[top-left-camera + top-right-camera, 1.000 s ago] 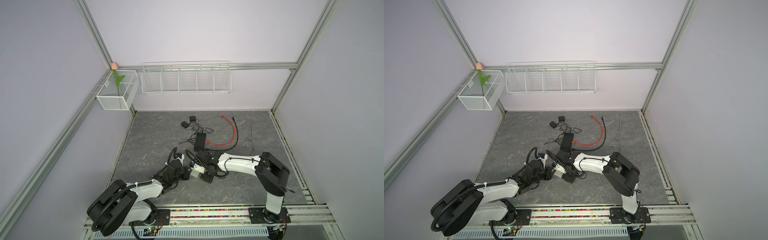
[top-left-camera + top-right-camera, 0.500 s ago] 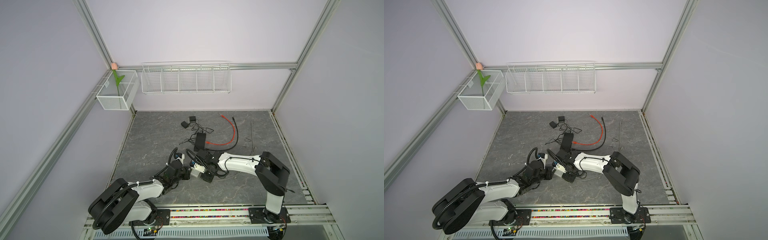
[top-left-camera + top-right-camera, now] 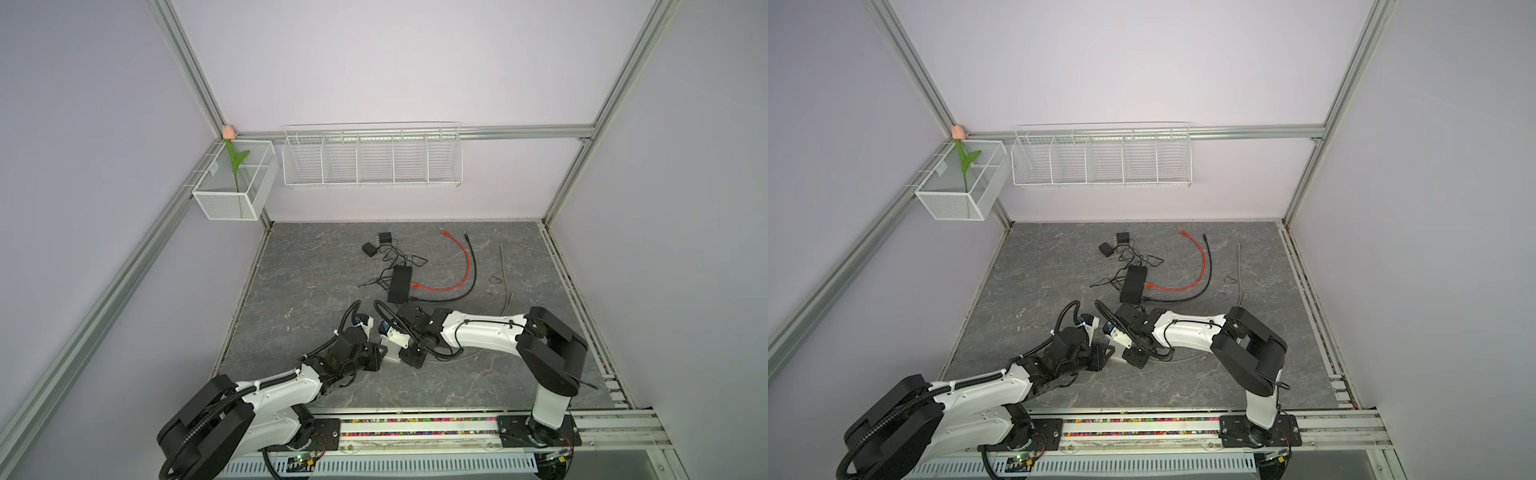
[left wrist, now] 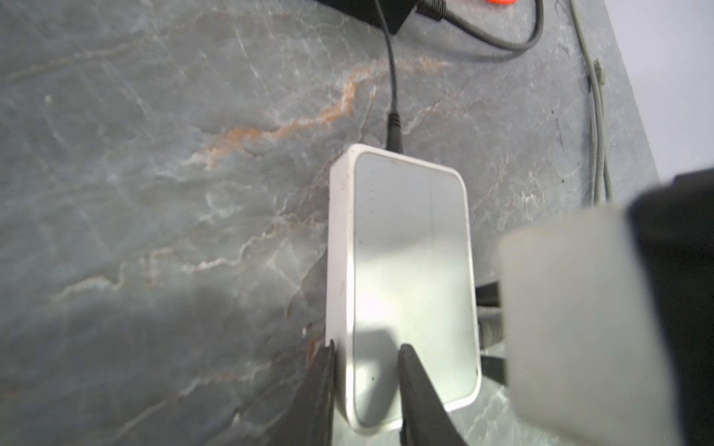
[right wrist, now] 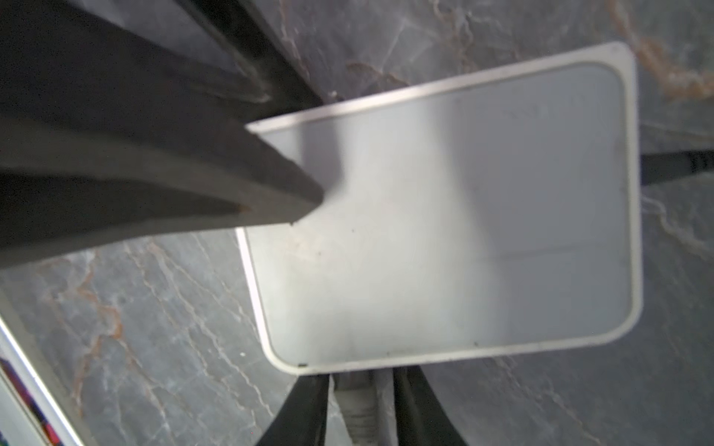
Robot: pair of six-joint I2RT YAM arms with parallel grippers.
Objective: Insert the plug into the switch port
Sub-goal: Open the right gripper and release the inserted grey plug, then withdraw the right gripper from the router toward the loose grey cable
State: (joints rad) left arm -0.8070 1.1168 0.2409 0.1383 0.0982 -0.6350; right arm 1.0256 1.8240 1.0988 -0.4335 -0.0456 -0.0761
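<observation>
Front-centre on the grey marbled surface [image 4: 154,193], the grey cable plug [image 5: 355,413] sits against the flat white switch box [image 5: 463,216], inside the right gripper [image 5: 361,382], whose jaws are parted. The left gripper [image 4: 367,349] straddles the box rim, grip unconfirmed; retract the right gripper straight back, clear of the cable.

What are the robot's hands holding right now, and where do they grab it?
The left gripper pinches the white switch at its edge near one corner. The right gripper straddles the grey plug with open jaws, not holding it.

Lilac walls [image 3: 395,62], aluminium frame [image 3: 519,132], white wire shelf [image 3: 372,166], grey marbled floor [image 3: 316,266].
</observation>
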